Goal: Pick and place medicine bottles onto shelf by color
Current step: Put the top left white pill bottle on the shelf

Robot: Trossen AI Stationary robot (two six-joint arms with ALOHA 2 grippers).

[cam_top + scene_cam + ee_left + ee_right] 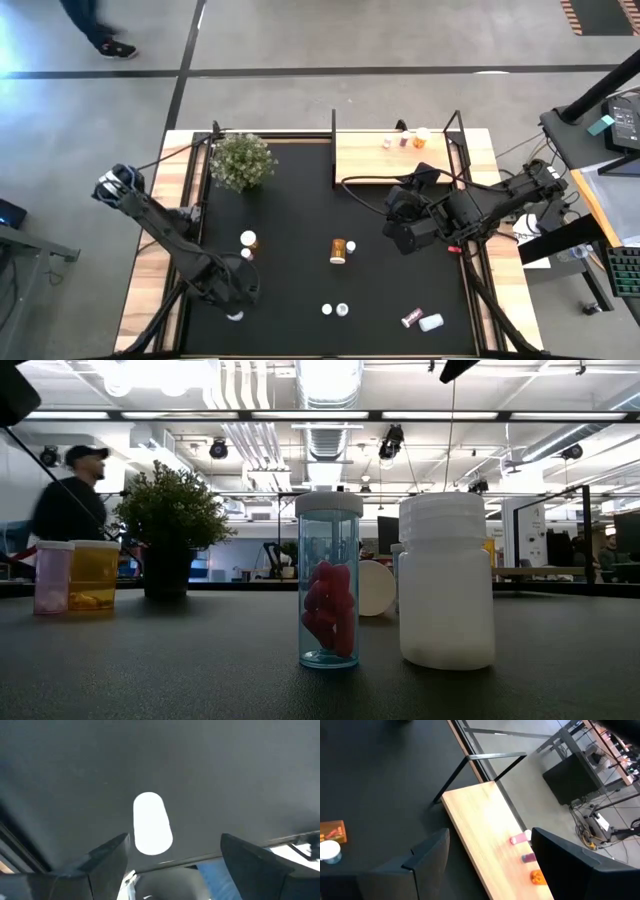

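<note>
White bottle (152,823) lies on its side on the black table (290,250), directly under the left claw (235,300), between its spread, empty fingers. Risk: it may roll away if one finger touches first. Right claw (402,232), open and empty, hovers just short of the shelf (485,825), where three bottles (405,138) sit.

No readable text, label, brand, number or sign is showing anywhere. The medicine bottles (329,582) are standing without legible labels, and the shelf (487,832) is holding a few small bottles.
</note>
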